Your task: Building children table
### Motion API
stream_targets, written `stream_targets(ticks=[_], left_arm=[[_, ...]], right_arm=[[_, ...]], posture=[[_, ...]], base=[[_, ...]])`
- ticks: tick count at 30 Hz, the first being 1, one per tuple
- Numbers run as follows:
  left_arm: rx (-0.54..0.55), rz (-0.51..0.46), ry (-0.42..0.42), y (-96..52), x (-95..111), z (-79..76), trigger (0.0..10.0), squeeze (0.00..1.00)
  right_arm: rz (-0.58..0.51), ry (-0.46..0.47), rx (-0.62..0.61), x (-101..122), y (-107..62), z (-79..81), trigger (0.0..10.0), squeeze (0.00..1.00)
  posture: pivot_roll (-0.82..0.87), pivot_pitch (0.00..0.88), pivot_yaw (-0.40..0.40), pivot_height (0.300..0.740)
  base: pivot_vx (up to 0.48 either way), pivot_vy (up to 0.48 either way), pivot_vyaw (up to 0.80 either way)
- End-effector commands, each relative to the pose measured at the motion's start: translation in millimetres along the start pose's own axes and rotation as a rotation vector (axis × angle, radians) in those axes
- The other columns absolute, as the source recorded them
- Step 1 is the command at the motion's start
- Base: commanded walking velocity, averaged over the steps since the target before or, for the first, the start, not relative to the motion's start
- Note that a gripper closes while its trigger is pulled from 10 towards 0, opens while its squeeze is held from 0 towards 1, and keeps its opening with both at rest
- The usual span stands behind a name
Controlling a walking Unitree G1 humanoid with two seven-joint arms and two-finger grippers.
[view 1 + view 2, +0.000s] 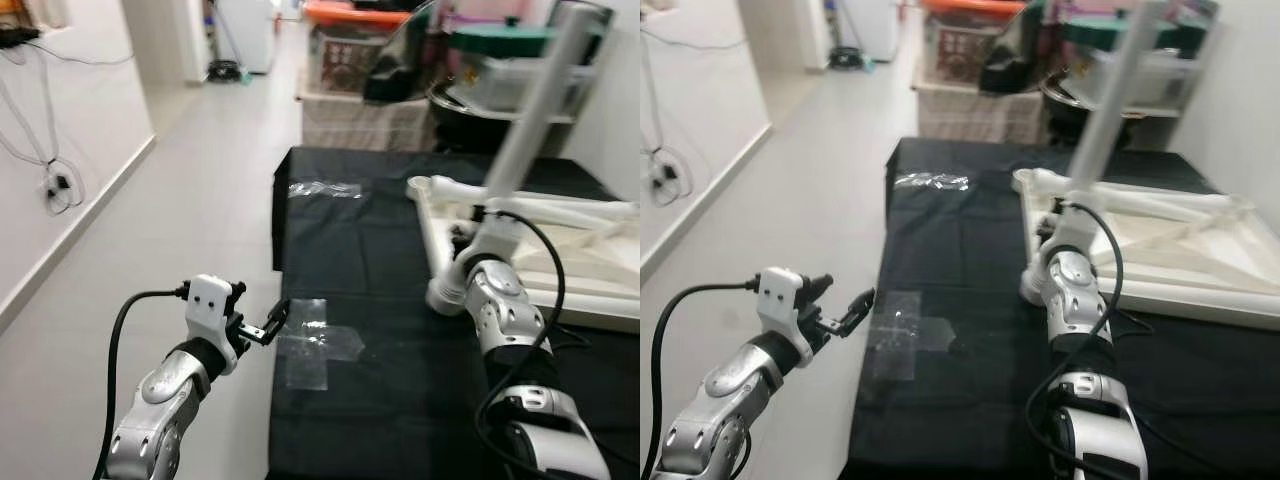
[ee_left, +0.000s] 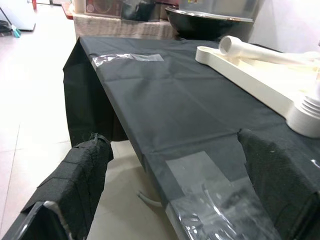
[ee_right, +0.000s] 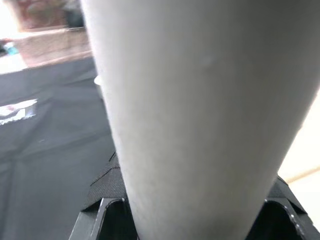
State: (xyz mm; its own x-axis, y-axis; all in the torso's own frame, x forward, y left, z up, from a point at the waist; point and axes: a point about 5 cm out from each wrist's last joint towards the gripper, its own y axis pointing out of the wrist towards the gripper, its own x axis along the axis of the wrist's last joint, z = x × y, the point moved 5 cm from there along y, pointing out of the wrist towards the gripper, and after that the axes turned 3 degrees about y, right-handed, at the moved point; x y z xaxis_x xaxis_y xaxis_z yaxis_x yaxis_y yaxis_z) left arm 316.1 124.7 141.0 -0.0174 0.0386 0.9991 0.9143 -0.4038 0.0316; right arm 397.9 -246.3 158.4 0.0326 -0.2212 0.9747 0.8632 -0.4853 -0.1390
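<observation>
While the tabletop (image 1: 560, 250) lies upside down at the bench's (image 1: 380, 300) far right corner, the right gripper (image 1: 478, 222) pinches a leg (image 1: 535, 110) upright over its corner socket; left gripper's (image 1: 268, 325) jaws hang spread, empty.

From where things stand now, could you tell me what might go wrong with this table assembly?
1. The right gripper holds the white table leg tilted, not plumb; it may cross-thread or slip off the frame's corner socket.
2. The left gripper hovers open at the black-covered table edge, bracing nothing, so the white table frame could shift.
</observation>
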Motion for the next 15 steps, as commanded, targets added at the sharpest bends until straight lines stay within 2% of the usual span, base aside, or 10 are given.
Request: stream_targets(ticks=[1,2,4,5,6,8,9,11,14,15], left_arm=[[-0.014,0.012,0.001,0.4,-2,-5.2,10.0,0.00],[-0.014,0.012,0.001,0.4,-2,-5.2,10.0,0.00],[-0.016,0.015,0.001,-0.9,-3,-5.6,10.0,0.00],[-0.016,0.015,0.001,-0.9,-3,-5.6,10.0,0.00],[-0.015,0.017,0.001,-1.7,-4,-4.6,10.0,0.00],[-0.013,0.018,0.001,-2.2,-4,-3.9,10.0,0.00],[-0.013,0.019,0.000,-2.2,-4,-3.8,10.0,0.00],[-0.015,0.017,-0.004,-1.4,-5,-4.5,10.0,0.00],[-0.016,0.016,-0.005,-1.1,-4,-4.8,10.0,0.00],[-0.018,0.014,-0.007,-0.3,-4,-5.4,10.0,0.00]], right_arm=[[0.133,-0.003,-0.075,-40,-15.9,-10.5,0.0,0.00],[0.133,-0.003,-0.075,-40,-15.9,-10.5,0.0,0.00],[0.125,-0.041,-0.001,-42,-31.1,12.2,0.0,0.00],[0.125,-0.041,-0.001,-42,-31.1,12.2,0.0,0.00],[0.119,-0.064,0.085,-37,-31.7,27.6,10.0,0.00],[0.080,-0.010,0.152,-27,-31.7,37.1,10.0,0.00],[0.042,-0.007,0.214,-16,-27.5,43.4,10.0,1.00],[0.017,-0.010,0.224,-1,-16.5,41.6,10.0,1.00],[0.015,-0.023,0.215,3,-13.8,40.9,10.0,1.00],[-0.008,0.003,0.302,16,-6.9,47.7,10.0,0.00]], posture=[[0.09,0.000,-0.077,0.740],[0.09,0.000,-0.077,0.740],[0.09,0.000,-0.078,0.740],[0.09,0.000,-0.078,0.740],[0.09,0.000,-0.079,0.740],[0.09,0.000,-0.079,0.740],[0.08,0.000,-0.080,0.740],[0.08,0.000,-0.080,0.740],[0.08,0.000,-0.080,0.740],[0.08,0.000,-0.077,0.740]], base=[[0.000,0.000,0.00],[0.000,0.000,0.00],[0.000,0.000,0.00],[0.000,0.000,0.00],[0.000,0.000,0.00],[0.000,0.000,0.00],[0.000,0.000,0.00],[0.000,0.000,0.00],[0.000,0.000,0.00],[0.000,0.000,0.00]])
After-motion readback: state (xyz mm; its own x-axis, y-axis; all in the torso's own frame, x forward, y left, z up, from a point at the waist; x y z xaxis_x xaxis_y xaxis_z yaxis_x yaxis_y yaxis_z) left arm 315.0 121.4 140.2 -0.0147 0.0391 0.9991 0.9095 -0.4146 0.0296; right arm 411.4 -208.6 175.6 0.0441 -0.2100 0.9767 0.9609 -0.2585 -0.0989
